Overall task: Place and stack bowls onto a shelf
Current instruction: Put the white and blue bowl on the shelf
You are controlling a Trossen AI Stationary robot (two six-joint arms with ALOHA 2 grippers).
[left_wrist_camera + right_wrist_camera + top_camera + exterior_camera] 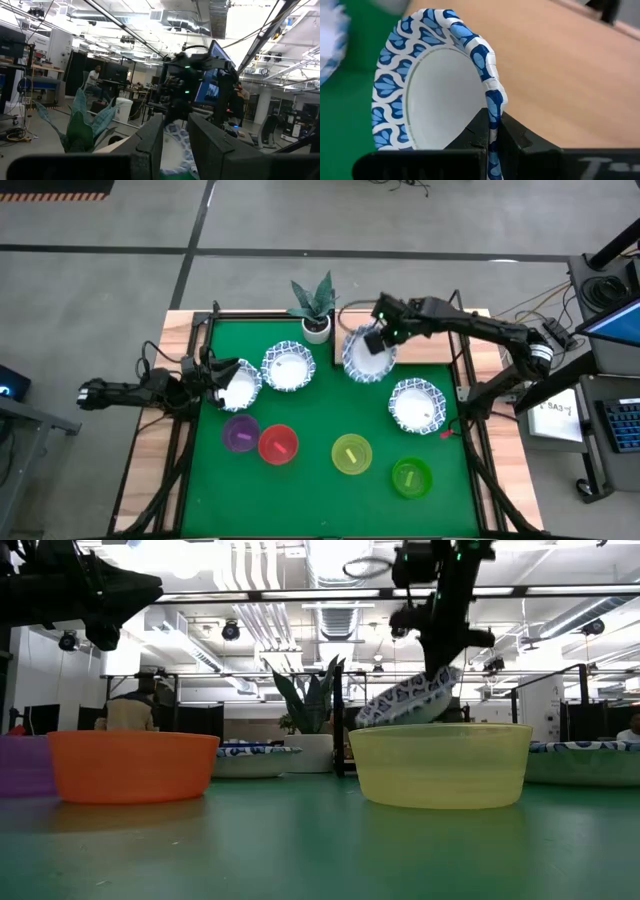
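R gripper (377, 340) is pinched shut on the rim of a round white bowl with blue patterned rim (367, 355), at the back of the large green mat (320, 430), just by the pale light-brown wooden shelf board (350, 340). In the right wrist view the rim (490, 95) is squeezed between the two dark fingers and the board fills the background. Low view shows this bowl tilted and off the mat, partly hidden behind the yellow plastic bowl (440, 765).

L gripper (222, 378) is empty, slightly open, well above a second blue-rimmed white bowl (238, 385) at the mat's left side; the left wrist view shows only the distant bowl held by the R arm through the gap between the fingers.

Third patterned bowl (288, 366) sits beside it, fourth (417, 404) at the right. Along the front: purple plastic bowl (240, 434), red (278, 444), yellow (351, 454), green (411, 476). Small potted plant in white pot (315, 308) at the back edge. Shelf partly hidden under the held bowl and R arm; can't tell its full extent.
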